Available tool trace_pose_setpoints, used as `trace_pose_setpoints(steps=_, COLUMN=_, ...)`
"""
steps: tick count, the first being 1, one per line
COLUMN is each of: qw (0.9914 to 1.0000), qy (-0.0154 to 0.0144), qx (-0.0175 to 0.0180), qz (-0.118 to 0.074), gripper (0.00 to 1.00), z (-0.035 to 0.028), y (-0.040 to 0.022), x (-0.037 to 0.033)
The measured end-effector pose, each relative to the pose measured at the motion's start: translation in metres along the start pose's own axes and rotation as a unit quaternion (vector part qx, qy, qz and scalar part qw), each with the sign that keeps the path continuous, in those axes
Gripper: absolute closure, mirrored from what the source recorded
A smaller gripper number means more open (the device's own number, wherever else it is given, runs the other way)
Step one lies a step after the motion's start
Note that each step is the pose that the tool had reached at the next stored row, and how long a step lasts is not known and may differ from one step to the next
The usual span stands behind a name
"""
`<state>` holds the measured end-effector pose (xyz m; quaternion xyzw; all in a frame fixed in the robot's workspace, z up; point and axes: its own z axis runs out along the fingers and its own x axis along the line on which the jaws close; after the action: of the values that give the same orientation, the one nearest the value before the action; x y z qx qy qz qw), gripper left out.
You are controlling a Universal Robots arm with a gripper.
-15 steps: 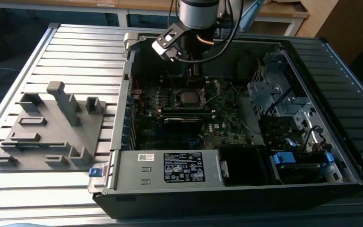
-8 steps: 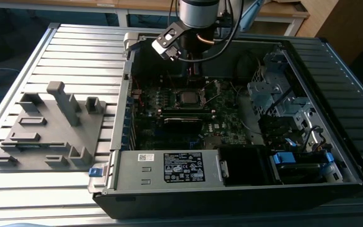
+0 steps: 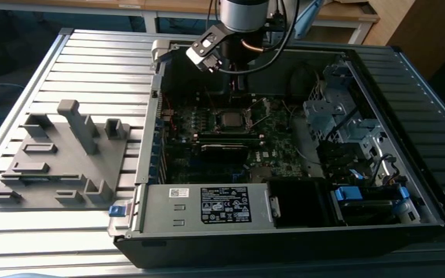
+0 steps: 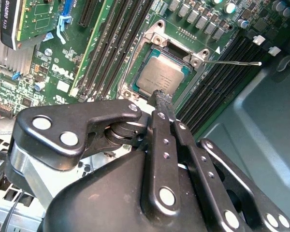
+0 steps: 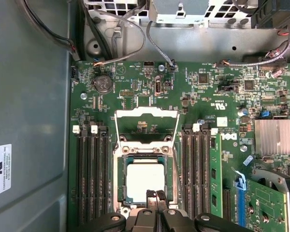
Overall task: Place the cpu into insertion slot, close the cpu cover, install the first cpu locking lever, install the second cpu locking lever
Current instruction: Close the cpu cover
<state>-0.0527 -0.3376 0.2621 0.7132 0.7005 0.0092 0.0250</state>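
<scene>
One dull silver square cpu (image 5: 145, 181) lies in the black-rimmed insertion slot (image 5: 122, 180), pincer (image 5: 155, 193) pinched together.

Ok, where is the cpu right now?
In the first wrist view the cpu sits in the insertion slot between the memory slot banks, with the gripper by its edge.
</scene>
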Motion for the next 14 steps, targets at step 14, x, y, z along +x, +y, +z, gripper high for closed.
trace_pose_setpoints(steps=14, qw=1.00000, qy=-0.0001, qx=0.0001, qz=0.000, gripper=0.90, z=-0.0036, y=0.0010, x=-0.0001)
